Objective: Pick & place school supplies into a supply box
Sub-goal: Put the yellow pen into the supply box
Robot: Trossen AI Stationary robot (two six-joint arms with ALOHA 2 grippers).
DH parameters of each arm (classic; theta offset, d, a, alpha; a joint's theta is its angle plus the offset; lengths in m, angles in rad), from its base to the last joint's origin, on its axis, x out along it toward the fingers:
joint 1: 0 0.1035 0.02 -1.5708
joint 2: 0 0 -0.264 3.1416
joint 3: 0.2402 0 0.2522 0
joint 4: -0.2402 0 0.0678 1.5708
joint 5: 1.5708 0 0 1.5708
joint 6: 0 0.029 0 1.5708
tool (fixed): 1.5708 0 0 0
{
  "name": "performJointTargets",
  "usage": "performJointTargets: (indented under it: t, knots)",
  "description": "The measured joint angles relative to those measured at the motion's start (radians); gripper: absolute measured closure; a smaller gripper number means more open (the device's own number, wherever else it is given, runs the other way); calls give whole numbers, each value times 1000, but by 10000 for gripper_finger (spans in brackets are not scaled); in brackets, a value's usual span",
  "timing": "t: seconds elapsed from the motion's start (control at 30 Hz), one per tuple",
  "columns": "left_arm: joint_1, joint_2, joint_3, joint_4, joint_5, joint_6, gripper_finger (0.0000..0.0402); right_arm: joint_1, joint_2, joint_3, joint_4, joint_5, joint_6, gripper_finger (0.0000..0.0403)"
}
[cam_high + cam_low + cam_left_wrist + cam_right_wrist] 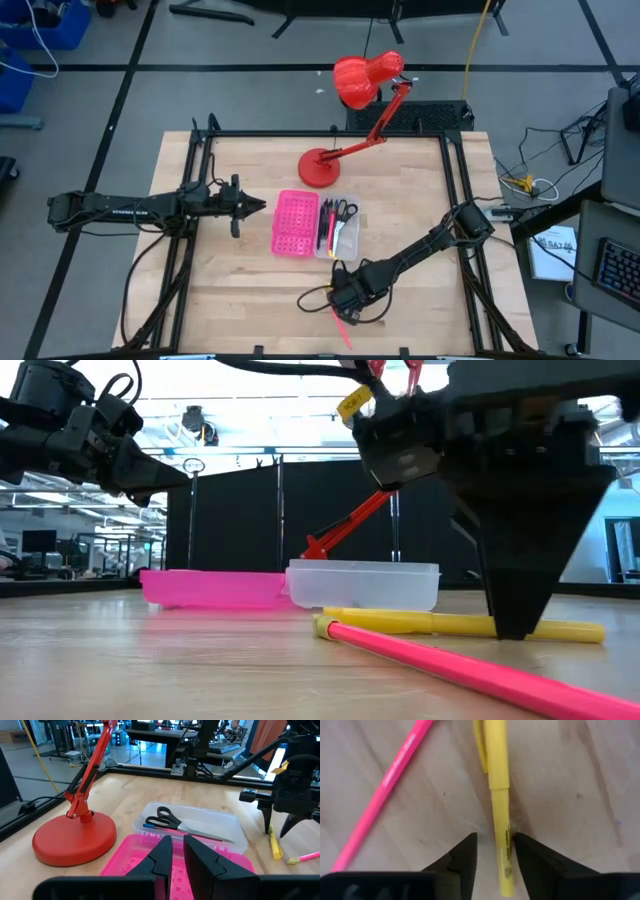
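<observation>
On grained wood, slim yellow pen (499, 790)

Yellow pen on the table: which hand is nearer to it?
Right. The right hand is down at the yellow pen, one finger on each side of its barrel. The left hand hovers beside the supply box's pink half, across the box from it.

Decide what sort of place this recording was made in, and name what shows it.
Probably a robotics lab or workshop. The wooden table sits in a black metal frame with two robot arms mounted at it, more black rigs and desks stand in the room behind, and cables trail across the floor.
</observation>
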Motion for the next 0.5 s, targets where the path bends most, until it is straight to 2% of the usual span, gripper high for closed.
performJointTargets:
  t: [0.17,0.4,0.5]
  knots:
    - [0,0,0,-3,0,-3,346,0,-3,-71,46,2,-112,312]
    - [0,0,0,-29,0,4,346,-1,-10,-113,89,8,-77,382]
    - [0,0,0,-30,0,0,346,-1,-18,-115,90,18,-38,383]
